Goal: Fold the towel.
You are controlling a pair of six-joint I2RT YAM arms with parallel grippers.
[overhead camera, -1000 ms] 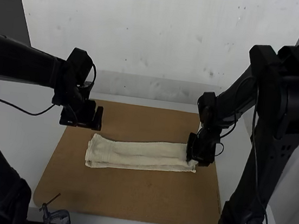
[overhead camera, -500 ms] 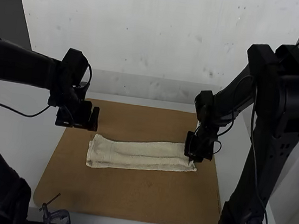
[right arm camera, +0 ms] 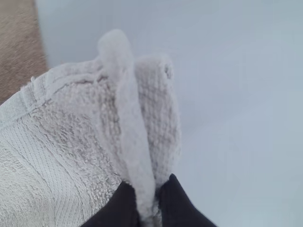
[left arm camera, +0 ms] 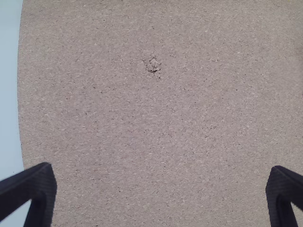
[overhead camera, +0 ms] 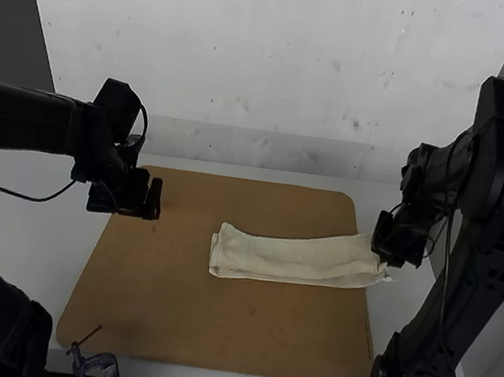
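One towel point(overhead camera: 294, 260) lies in a long, narrow strip across the brown board point(overhead camera: 208, 321), its right end reaching past the board's edge over the pale table point(overhead camera: 396, 303). I have that end pinched in my right gripper point(overhead camera: 386, 253), the cloth bunched up between its fingers. My left gripper point(overhead camera: 152, 204) hangs above the board's left side, fingers wide apart, well away from the cloth.

One towel point(overhead camera: 298, 260), one board point(overhead camera: 208, 321), one left gripper point(overhead camera: 127, 204), one right gripper point(overhead camera: 391, 256).
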